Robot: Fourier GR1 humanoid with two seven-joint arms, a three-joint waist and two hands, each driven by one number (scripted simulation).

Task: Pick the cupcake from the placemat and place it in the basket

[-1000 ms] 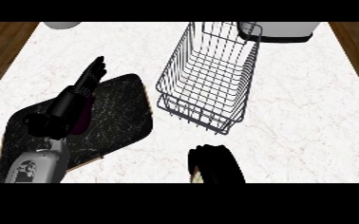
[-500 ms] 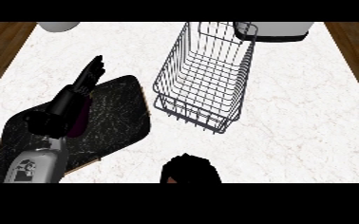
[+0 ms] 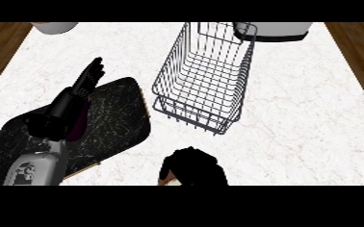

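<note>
The right hand (image 3: 193, 166) is seen at the lower edge of the white worktop (image 3: 298, 106), fingers curled round the cupcake (image 3: 165, 179), of which only a pale sliver is shown, near the front end of the wire basket (image 3: 199, 116). The left hand (image 3: 80, 90) is held over the dark placemat (image 3: 117, 113), fingers straight and pressed together.

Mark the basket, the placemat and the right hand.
basket (image 3: 193, 117), head view, wire of its near end wall.
placemat (image 3: 117, 110), head view, bare dark surface near its right edge.
right hand (image 3: 193, 166), head view, middle of the hand.
</note>
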